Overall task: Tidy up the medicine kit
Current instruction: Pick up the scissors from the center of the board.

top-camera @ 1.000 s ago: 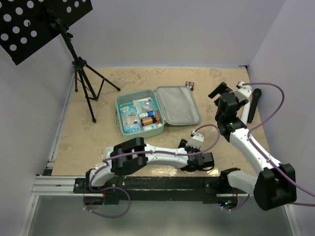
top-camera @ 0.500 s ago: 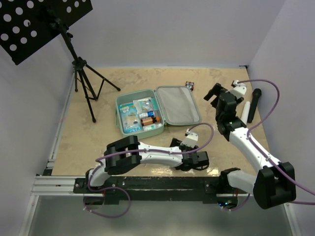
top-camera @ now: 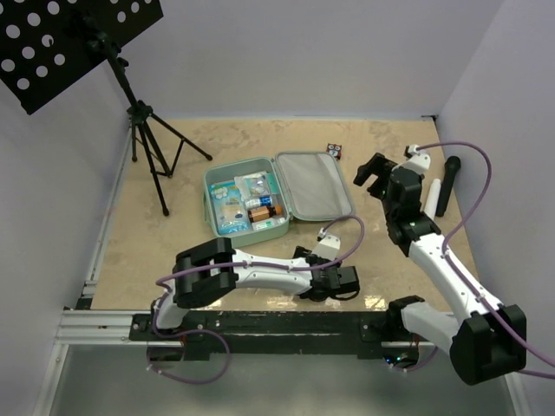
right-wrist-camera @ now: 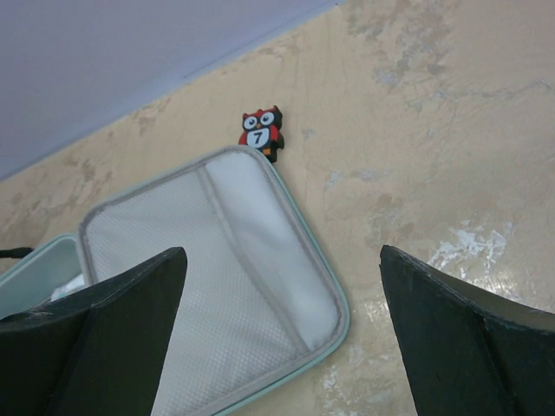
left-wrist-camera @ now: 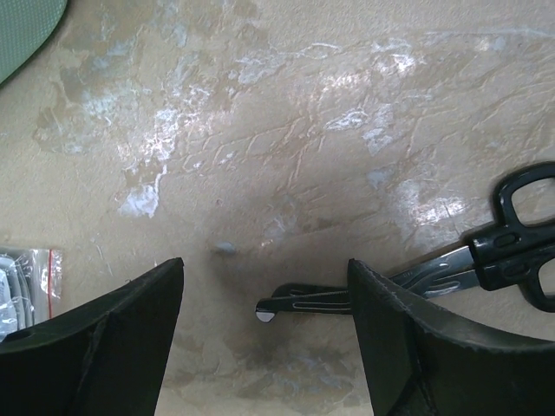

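Seemingly reaching for the scissors with the wide-open left end effector — blade tip between its fingers. Next: close, lift toward the case.

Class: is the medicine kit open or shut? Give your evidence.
Open: the medicine kit lies spread flat, grey lining showing, packets in one half.

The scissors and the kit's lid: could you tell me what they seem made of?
Scissors: grey glinting blades, probably steel; matte black handles, likely plastic. Medicine kit: lid lining shows a fine grid, likely grey mesh fabric, with a mint-green edge.
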Robot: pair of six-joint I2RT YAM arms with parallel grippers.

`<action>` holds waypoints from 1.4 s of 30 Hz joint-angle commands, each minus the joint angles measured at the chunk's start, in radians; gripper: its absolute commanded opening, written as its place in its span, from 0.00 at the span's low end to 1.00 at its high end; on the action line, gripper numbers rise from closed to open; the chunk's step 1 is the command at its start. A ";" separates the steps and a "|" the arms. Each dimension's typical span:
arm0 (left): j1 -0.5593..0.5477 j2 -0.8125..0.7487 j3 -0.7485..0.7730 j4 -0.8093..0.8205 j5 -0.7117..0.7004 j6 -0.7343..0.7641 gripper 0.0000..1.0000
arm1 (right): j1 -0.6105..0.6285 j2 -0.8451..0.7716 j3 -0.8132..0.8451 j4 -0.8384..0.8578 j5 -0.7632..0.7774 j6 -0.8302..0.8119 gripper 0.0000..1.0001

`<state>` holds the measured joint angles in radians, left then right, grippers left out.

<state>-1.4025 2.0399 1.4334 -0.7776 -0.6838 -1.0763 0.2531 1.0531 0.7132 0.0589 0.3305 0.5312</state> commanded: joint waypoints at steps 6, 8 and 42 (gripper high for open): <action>0.000 -0.262 -0.233 0.338 0.027 0.324 0.86 | 0.000 -0.146 -0.004 -0.057 -0.096 -0.050 0.98; 0.000 -0.306 -0.283 0.438 0.078 0.419 0.88 | 0.000 -0.166 -0.017 -0.057 -0.111 -0.050 0.98; 0.040 -0.057 -0.177 0.564 0.441 0.796 0.63 | 0.000 -0.166 -0.006 -0.070 -0.162 -0.037 0.98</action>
<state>-1.3750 1.9625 1.2400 -0.1951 -0.2787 -0.2848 0.2531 0.8917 0.6952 -0.0307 0.1799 0.4942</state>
